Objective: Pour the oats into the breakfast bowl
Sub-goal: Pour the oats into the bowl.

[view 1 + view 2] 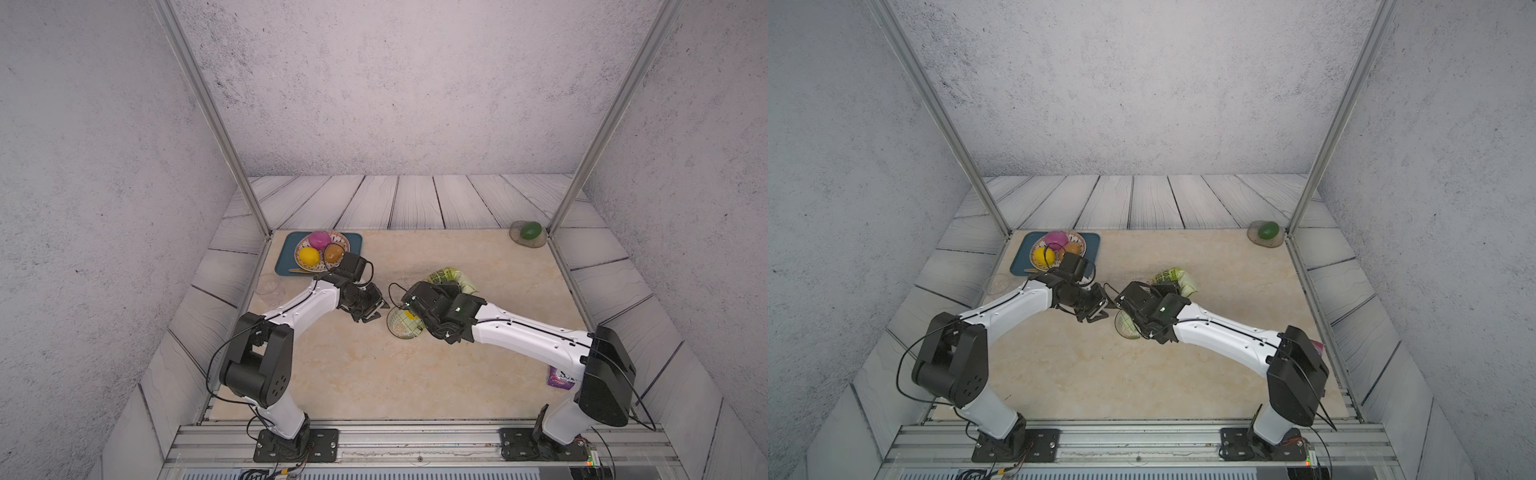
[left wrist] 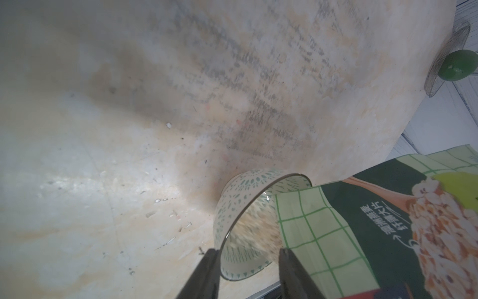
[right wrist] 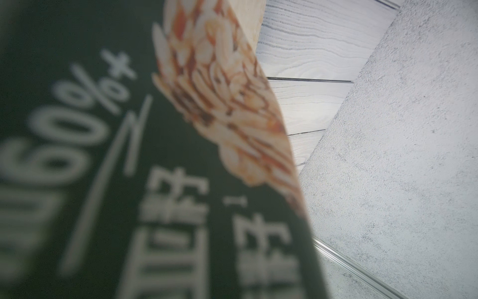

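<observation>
- The left claw [image 2: 248, 252] stands partly open. Its dark fingers [image 2: 204, 274] are apart, and the near side of the breakfast bowl [image 2: 227, 204] shows between them; whether they touch it I cannot tell.
- The right claw [image 1: 424, 297] is closed on the lime-green pouch [image 1: 451, 277], which hangs tilted with its mouth down at the bowl's rim. The fingers themselves are hidden under the wrist.
- In the right wrist view the pouch [image 3: 103, 155] fills most of the frame, its dark print blurred.
- The oats [image 2: 254, 227] show as a pale, blurred mass inside the bowl, right at the pouch's mouth.
- The bowl sits near the middle of the table [image 1: 374, 374], between the two arms; a few pale flecks [image 2: 168, 125] lie on the table near it.
- Further out — a fruit plate [image 1: 297, 253] on a teal tray [image 1: 353, 241] at the far left corner, a green fruit [image 1: 531, 230] at the far right, and a purple bag [image 1: 559, 378] by the right arm's base.
</observation>
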`<state>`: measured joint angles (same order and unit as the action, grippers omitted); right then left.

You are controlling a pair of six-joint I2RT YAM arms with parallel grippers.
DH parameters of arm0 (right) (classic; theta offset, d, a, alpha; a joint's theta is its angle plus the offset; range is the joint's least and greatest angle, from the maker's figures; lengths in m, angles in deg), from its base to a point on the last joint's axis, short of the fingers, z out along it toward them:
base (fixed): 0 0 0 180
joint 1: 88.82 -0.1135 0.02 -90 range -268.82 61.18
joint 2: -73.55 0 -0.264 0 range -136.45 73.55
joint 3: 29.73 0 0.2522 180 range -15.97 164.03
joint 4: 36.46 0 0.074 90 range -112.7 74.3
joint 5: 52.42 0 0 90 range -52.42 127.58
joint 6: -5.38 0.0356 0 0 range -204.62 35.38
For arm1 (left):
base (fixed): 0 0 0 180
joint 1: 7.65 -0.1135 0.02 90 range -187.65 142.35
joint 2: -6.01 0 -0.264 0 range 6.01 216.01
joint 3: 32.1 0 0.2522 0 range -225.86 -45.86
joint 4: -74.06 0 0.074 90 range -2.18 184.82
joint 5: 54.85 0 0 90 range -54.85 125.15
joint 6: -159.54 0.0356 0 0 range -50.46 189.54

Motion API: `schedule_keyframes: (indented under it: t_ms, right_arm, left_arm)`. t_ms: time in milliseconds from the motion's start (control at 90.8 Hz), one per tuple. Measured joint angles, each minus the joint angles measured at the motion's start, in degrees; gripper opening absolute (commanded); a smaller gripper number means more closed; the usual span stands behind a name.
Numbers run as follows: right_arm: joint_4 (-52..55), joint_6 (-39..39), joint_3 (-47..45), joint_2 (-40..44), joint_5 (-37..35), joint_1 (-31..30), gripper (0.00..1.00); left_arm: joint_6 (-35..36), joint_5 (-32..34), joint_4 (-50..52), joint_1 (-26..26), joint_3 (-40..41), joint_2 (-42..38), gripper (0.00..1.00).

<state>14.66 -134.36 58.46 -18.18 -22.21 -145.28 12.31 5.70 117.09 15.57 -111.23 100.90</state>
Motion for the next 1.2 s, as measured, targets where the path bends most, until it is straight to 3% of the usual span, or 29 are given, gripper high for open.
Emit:
schedule_keyframes:
  t_ms: [694, 1200]
  right_arm:
    - [-13.22, -8.7, -5.29, 0.46, -3.39, -0.44, 0.0]
    - [-14.08, -9.55, -6.47, 3.28, -4.52, -0.74, 0.0]
  left_arm:
    - [-0.46, -0.17, -1.97, -0.02, 0.48, 0.0, 0.42]
    - [-0.87, -0.13, -2.12, -0.02, 1.14, 0.0, 0.42]
